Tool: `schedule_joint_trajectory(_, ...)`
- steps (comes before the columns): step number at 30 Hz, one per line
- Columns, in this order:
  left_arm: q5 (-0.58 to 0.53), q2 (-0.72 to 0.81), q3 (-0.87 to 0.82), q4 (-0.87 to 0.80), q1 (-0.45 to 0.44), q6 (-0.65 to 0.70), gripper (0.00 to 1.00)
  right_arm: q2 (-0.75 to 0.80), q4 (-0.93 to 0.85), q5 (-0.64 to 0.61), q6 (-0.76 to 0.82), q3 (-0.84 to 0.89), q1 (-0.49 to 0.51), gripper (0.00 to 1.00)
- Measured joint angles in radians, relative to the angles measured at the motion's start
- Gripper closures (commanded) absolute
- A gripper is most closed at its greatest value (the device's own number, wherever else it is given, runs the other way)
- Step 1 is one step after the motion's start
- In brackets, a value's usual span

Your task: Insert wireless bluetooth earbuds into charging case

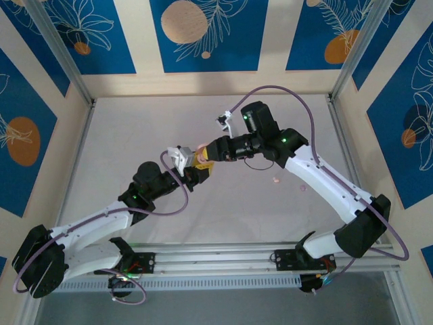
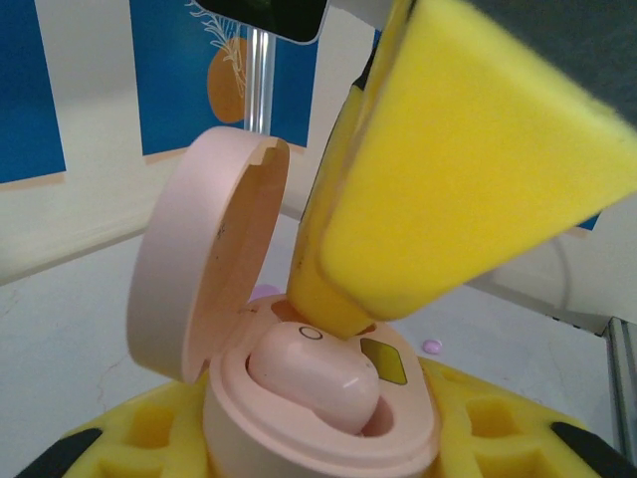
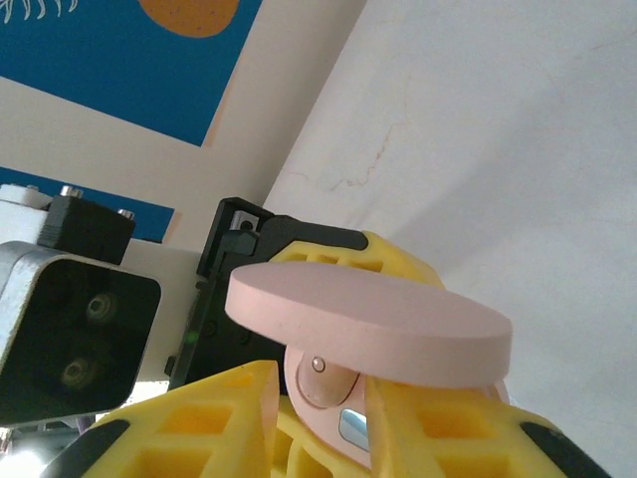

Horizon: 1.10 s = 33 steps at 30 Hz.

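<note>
My left gripper [image 1: 190,169] is shut on the pale pink charging case [image 2: 328,438], held above the table with its round lid [image 2: 199,259] standing open. A pink earbud [image 2: 314,373] lies in one well of the case. My right gripper [image 1: 207,160] reaches in from the right, and its yellow fingertips [image 2: 338,304] come down at the earbud's far end. In the right wrist view the earbud [image 3: 323,373] sits under the lid [image 3: 368,324], between the slightly parted jaws of my right gripper [image 3: 323,418]. Narrow gaps show on both sides of it.
Two small pale pink earbuds [image 1: 276,180] [image 1: 302,187] lie loose on the white table beside the right arm. One of them [image 2: 431,347] lies on the table beyond the case. Aluminium posts and patterned walls ring the table [image 1: 135,135].
</note>
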<state>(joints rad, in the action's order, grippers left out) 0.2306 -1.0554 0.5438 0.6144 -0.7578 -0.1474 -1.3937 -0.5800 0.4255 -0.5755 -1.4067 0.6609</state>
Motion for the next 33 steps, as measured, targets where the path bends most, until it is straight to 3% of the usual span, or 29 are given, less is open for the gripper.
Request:
schedule_joint_trajectory(5, 0.000, 0.005, 0.000, 0.000, 0.000, 0.000, 0.76, 0.067, 0.007, 0.004, 0.020, 0.002, -0.006, 0.69)
schedule_joint_trajectory(10, 0.000, 0.018, 0.000, 0.001, 0.000, 0.000, 0.76, 0.228, 0.076, -0.051, 0.047, 0.069, -0.026, 0.69)
schedule_joint_trajectory(13, 0.000, 0.025, 0.000, 0.002, 0.000, 0.000, 0.75, 0.336, 0.103, -0.147, 0.050, 0.148, -0.069, 0.68)
schedule_joint_trajectory(17, -0.002, 0.041, -0.001, 0.001, 0.000, 0.000, 0.75, 0.410, 0.080, -0.283, 0.003, 0.242, -0.211, 0.68)
schedule_joint_trajectory(24, -0.008, 0.071, -0.004, -0.002, 0.000, -0.001, 0.76, 0.291, -0.005, -0.295, -0.069, 0.409, -0.570, 0.65)
schedule_joint_trajectory(29, -0.008, 0.084, -0.008, -0.006, 0.000, -0.003, 0.75, 0.119, -0.055, -0.276, -0.069, 0.474, -0.679, 0.63)
schedule_joint_trajectory(33, -0.008, 0.086, -0.010, -0.010, 0.000, -0.003, 0.76, 0.007, -0.063, -0.272, -0.082, 0.507, -0.700, 0.62)
